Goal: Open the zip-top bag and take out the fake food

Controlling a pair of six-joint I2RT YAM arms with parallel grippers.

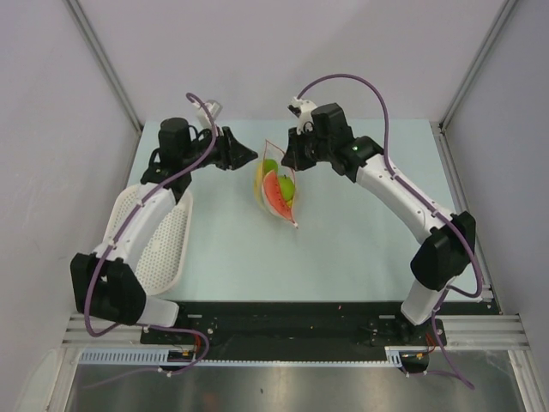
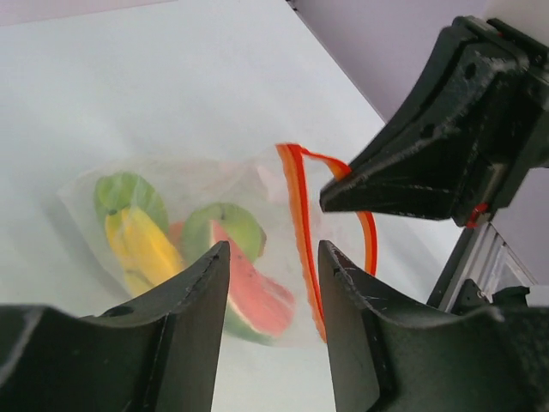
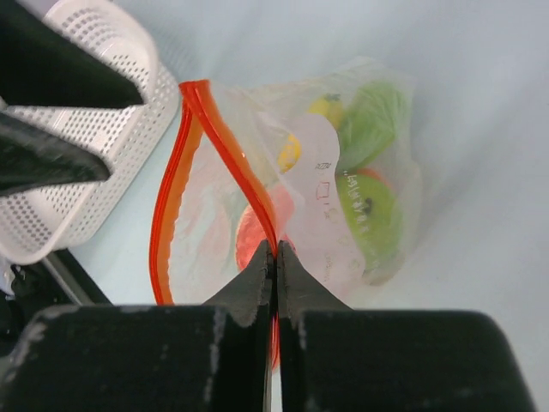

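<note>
The clear zip-top bag (image 1: 276, 190) hangs over the middle of the table with its red zip strip (image 3: 176, 197) parted into an open loop. My right gripper (image 3: 276, 251) is shut on one side of the strip and holds the bag up; it also shows in the top view (image 1: 292, 160). Inside the bag are a yellow banana (image 2: 141, 245), a round green fruit (image 2: 233, 227), an orange-red slice (image 2: 257, 296) and a flat green piece (image 2: 129, 193). My left gripper (image 2: 274, 275) is open and empty, just left of the bag's mouth (image 1: 249, 158).
A white perforated basket (image 1: 167, 245) lies at the table's left under the left arm, and shows in the right wrist view (image 3: 94, 137). The right gripper's black body (image 2: 429, 163) is close in front of the left wrist camera.
</note>
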